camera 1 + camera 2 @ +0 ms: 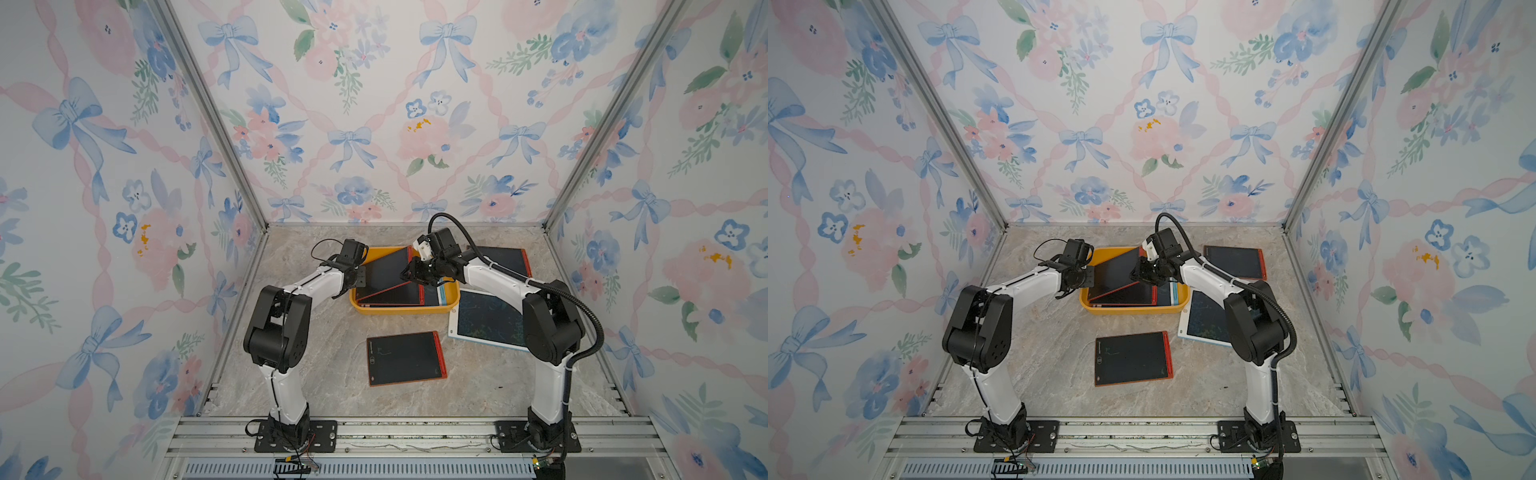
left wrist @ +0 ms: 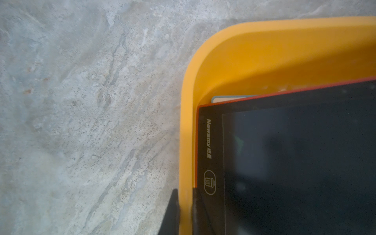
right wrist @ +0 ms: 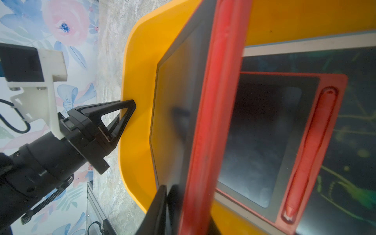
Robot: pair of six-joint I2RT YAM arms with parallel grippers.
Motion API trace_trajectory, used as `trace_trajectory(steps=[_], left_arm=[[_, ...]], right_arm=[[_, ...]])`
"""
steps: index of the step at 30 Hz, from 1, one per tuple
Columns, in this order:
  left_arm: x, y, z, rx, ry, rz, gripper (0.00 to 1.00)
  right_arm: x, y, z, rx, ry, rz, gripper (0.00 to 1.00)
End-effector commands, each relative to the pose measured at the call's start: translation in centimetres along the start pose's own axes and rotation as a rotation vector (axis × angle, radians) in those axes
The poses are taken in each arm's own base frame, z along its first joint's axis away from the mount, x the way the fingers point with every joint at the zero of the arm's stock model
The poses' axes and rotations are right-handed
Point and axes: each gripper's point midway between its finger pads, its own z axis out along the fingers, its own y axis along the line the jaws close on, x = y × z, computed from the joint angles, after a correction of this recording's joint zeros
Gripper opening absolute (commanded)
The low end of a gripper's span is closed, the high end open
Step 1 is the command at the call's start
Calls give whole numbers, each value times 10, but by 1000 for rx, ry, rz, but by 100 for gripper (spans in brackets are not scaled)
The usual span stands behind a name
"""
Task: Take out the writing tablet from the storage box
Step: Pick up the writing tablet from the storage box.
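The right gripper sits over the middle of the storage box, and its arm covers the box's right rim and a corner of the white-framed tablet on the table at right of centre. In the right wrist view its fingertips are blurred and cut by the frame edge. They stand almost together at the lower corner of the tilted writing tablet, still closing on its edge. That red-framed writing tablet is in the box at mid-frame, raised on its right side above a second red tablet with a stylus in its slot and a pale-edged tablet scribbled green. The left wrist view shows only one box corner and part of a black screen, and which tablet that is cannot be told. The left gripper is clamped on the box's left rim, one finger outside the wall and one inside. Both arms rise from bases at the bottom of the frame, bend at black elbows and reach inward and down toward the box. The table is grey-beige marble pattern. One red tablet lies flat below the box, apart from it, and another lies at the right behind the right arm, partly hidden. Wallpaper of blue bows and pink flowers covers three walls framed in aluminium rails.
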Motion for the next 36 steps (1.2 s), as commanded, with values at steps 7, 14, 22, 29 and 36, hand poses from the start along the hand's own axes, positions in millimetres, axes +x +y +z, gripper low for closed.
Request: trace_trajectory(steps=[7,14,22,29,36], left_arm=[[17,-10,-3,33,54,37,0],[15,-9,-4,25,48,37,0],[15,-8,-4,21,48,34,0],[13,-6,-5,16,42,23,0],[10,-3,-8,13,33,9,1]], right_arm=[[-2,12,-5,-15,-8,-25,12],[-13,19,-22,-93,-52,43,10],[-24,22,-47,-140,-100,75,8],[-27,22,-69,-148,-127,76,8],[-29,24,-90,-151,-150,68,8]])
